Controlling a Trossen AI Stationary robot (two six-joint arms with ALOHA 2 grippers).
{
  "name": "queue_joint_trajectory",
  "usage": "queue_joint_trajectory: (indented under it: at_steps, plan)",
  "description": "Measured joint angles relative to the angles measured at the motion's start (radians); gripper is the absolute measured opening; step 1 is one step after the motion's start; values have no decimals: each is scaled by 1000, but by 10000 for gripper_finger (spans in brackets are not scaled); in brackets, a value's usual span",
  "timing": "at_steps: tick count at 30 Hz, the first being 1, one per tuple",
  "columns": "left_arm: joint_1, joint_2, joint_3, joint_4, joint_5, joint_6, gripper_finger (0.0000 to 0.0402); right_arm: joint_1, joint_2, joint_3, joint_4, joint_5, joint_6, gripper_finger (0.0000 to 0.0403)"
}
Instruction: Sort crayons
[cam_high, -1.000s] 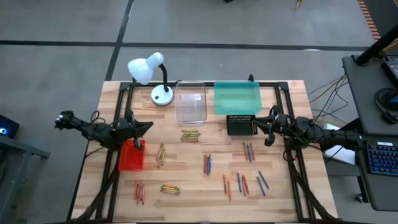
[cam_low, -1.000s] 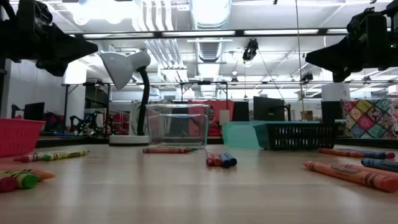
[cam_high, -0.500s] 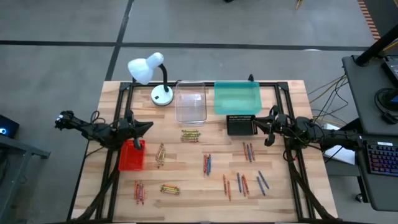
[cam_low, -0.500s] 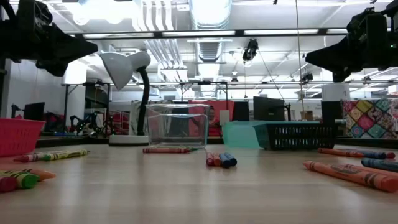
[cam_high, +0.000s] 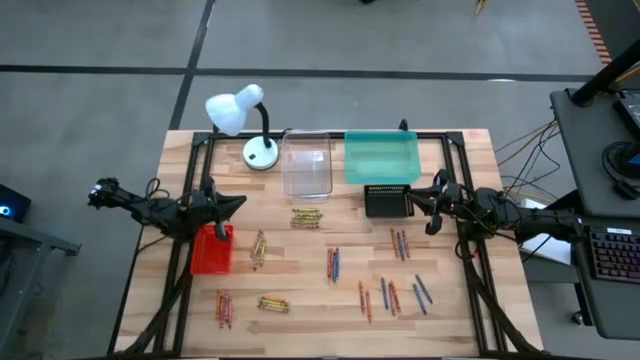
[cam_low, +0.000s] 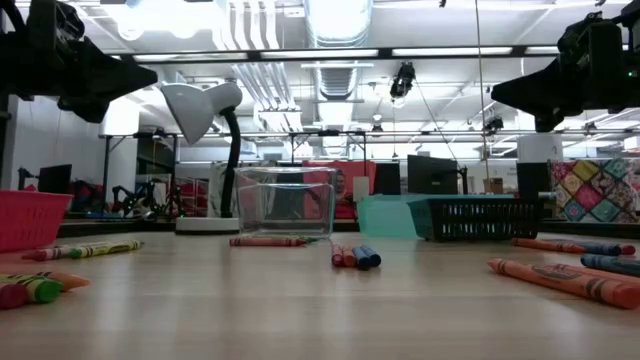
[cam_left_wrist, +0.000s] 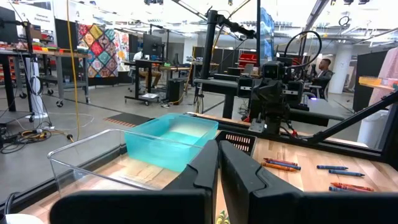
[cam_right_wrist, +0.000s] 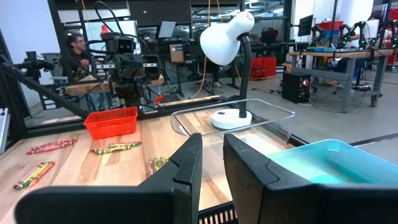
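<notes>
Crayons (cam_high: 333, 263) lying in small bunches all over table (cam_high: 300, 330), none in trays yet.

High view: left claw (cam_high: 232, 203) hanging closed and empty over red tray (cam_high: 210, 250); right claw (cam_high: 420, 203) hanging by black tray (cam_high: 388, 201), slightly apart, holding nothing. Best picking one crayon, not bunch.

Low view: colours blurring.

Wrist views: near crayons hiding behind fingers.
</notes>
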Motion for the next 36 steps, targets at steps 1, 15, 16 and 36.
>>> queue_joint_trajectory:
  at_steps: [1, 15, 16, 36]
  plan:
    - [0, 0, 0, 0, 0, 0, 0, 0, 0, 0, 0, 0, 0, 59]
    - [0, 0, 0, 0, 0, 0, 0, 0, 0, 0, 0, 0, 0, 59]
    - [0, 0, 0, 0, 0, 0, 0, 0, 0, 0, 0, 0, 0, 59]
    - [0, 333, -10, 375, 118, -423, 0, 0, 0, 0, 2, 51, 823, 59]
